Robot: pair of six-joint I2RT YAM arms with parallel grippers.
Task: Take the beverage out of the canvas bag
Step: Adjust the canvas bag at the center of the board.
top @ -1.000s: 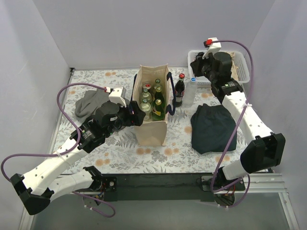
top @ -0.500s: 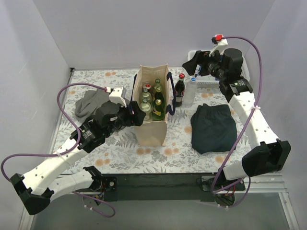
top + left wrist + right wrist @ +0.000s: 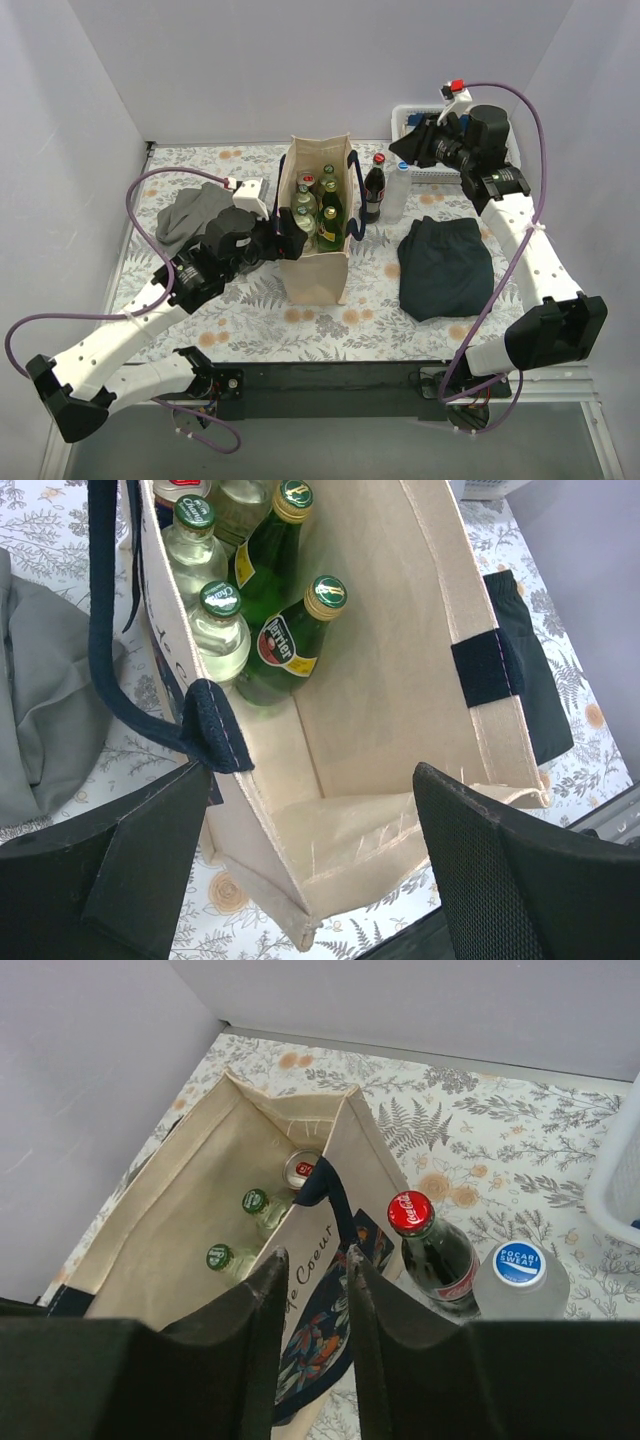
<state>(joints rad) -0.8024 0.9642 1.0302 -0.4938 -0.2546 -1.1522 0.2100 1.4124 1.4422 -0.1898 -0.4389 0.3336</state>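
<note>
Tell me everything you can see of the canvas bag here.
The canvas bag is a tall, boxy cream tote with navy handles and a printed side. It stands upright mid-table with its mouth open, holding glass bottles, and part of its floor is bare. A cola bottle stands by its right side. The open left pincer is by its left wall.

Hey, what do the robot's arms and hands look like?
The left arm and right arm both have white link shells, black joint housings and a looping purple cable. The left hand and right hand are black, each with two flat fingers. The right arm also carries a white block with a red tab.
</note>
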